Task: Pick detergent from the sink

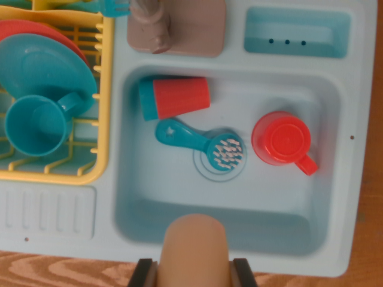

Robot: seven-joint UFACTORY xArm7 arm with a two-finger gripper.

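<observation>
Claw: the gripper [194, 273] enters at 6 o'clock in the wrist view; only its two dark fingers [143, 275] show, one on each side of a rounded object, clamped against it.
Detergent: the tan rounded plastic detergent bottle [196, 248] sits between those fingers at 6 o'clock. It overlaps the near rim of the basin, with its domed end pointing toward the basin's middle. Its lower part is cut off by the picture's edge.
Sink: the pale blue plastic toy sink [149, 203] fills most of the view, its square basin at the centre.
Drain: the round ringed drain [210, 168] lies in the middle of the basin floor.
Brush: the teal plastic dish brush with white bristles [200, 143] lies flat. Its head is over the drain and its handle points to 10 o'clock.
Tumbler: the red and teal plastic tumbler [173, 97] lies on its side at 11 o'clock in the basin, near the back wall.
Cup: the red plastic cup with a handle [282, 142] stands at 3 o'clock in the basin, its handle toward 4 o'clock.
Faucet: the taupe plastic faucet block [179, 27] is at 12 o'clock behind the basin.
Tray: the darker blue recessed soap tray [296, 33] is at 1 o'clock.
Rack: the yellow plastic dish rack [102, 119] is at 9 to 10 o'clock.
Rack contents: the teal plastic mug [36, 122], the teal plate [45, 66] and the red plate [30, 28].
Surface: the wood-grain table [60, 269] shows at 7 o'clock and along the wrist view's right edge.
</observation>
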